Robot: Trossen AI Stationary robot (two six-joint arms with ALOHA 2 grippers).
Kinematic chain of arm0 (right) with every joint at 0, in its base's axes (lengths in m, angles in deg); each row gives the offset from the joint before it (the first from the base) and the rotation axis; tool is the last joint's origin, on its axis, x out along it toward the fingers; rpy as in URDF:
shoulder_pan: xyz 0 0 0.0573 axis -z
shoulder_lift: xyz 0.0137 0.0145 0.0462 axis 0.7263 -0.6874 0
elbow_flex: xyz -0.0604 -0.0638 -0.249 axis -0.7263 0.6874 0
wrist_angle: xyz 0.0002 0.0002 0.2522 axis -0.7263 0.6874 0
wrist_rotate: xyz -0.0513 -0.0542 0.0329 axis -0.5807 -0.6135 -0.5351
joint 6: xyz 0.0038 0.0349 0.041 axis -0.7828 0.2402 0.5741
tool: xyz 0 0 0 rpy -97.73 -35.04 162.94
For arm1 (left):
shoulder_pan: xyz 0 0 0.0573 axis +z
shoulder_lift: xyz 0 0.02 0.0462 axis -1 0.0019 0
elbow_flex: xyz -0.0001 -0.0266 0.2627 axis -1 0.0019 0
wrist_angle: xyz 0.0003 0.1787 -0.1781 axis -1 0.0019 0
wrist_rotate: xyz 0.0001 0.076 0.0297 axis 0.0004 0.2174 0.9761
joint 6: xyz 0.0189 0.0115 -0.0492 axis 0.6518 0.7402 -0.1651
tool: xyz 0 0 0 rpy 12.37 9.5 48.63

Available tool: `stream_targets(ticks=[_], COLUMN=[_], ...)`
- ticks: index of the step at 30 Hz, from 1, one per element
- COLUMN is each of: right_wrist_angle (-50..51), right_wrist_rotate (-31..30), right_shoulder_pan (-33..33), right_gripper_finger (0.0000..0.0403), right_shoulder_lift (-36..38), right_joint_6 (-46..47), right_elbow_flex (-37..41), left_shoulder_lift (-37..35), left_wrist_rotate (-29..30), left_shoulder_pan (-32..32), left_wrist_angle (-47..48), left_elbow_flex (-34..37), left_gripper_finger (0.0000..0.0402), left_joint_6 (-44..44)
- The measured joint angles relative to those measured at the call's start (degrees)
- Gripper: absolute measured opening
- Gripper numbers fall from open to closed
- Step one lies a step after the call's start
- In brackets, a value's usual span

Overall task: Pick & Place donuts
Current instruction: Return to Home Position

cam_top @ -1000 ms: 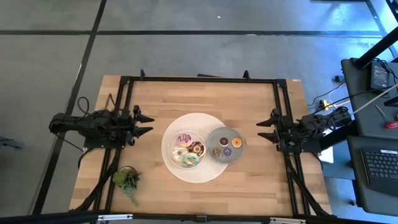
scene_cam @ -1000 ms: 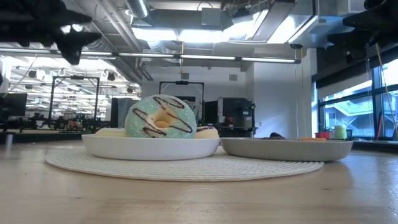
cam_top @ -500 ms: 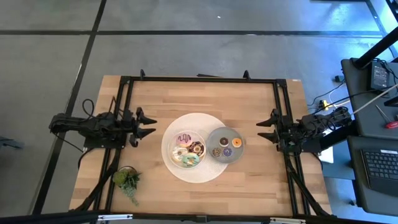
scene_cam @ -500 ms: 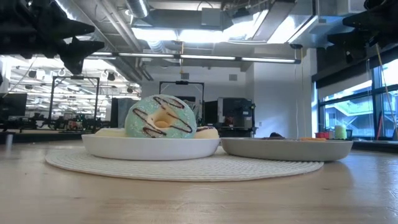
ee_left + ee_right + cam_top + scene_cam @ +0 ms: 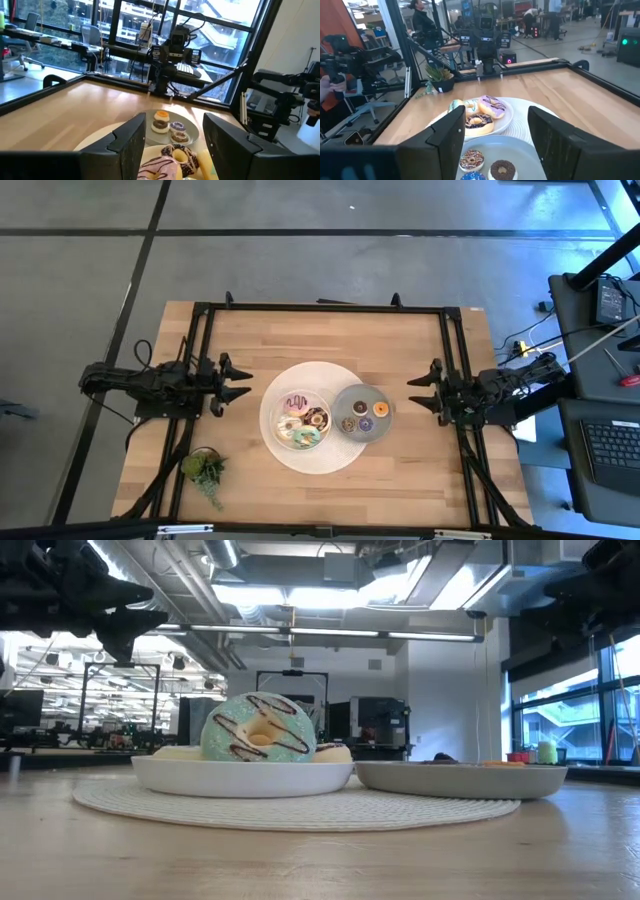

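Note:
Larger iced donuts (image 5: 300,420) lie in a white dish (image 5: 279,412). Among them are a pink one (image 5: 492,106), a chocolate one (image 5: 479,121) and a green one with chocolate stripes (image 5: 258,728) that stands on edge. Mini donuts (image 5: 364,416) lie in a grey dish (image 5: 360,393) right of it. Both dishes sit on a round white mat (image 5: 300,460). My left gripper (image 5: 240,381) hovers open, left of the dishes, pointing at them (image 5: 175,130). My right gripper (image 5: 416,393) hovers open on their right, facing them (image 5: 497,125).
A small green plant (image 5: 205,470) stands near the table's near-left corner. Black frame rails (image 5: 320,307) run along the table's far, left and right edges. Bare wood lies between each gripper and the mat. People and desks show in the room beyond.
My left gripper has come down a little. My right gripper has moved slightly toward the dishes and the near edge. Both have stayed open, and the donuts and dishes have not moved.

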Motion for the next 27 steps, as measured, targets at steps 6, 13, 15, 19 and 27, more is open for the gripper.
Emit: stream_targets(ticks=[6, 13, 15, 19, 27], right_wrist_angle=[-4.1, -4.9, -5.0, -5.0, -5.0], right_wrist_rotate=[0.1, 5.0, 5.2, 3.0, -3.9], right_shoulder_pan=[0.0, 0.0, 0.0, 0.0, 0.0], right_gripper_finger=[0.0216, 0.0216, 0.0216, 0.0216, 0.0216], right_shoulder_lift=[0.0, 0.0, 0.0, 0.0, 0.0], right_joint_6=[-0.6, -0.4, -0.4, -1.0, -2.1], right_elbow_flex=[2.7, 2.7, 2.7, 2.7, 2.7], left_shoulder_lift=[0.0, 0.0, 0.0, 0.0, 0.0], left_wrist_rotate=[-0.1, -0.1, -0.1, 1.0, 2.3], left_shoulder_pan=[0.0, 0.0, 0.0, 0.0, 0.0], left_wrist_angle=[0.2, 0.2, 0.2, 0.2, 0.2], left_elbow_flex=[0.0, 0.0, 0.0, 0.0, 0.0], left_gripper_finger=[0.019, 0.0194, 0.0193, 0.0191, 0.0193], left_joint_6=[0.0, 0.1, 0.1, 1.0, 1.3])
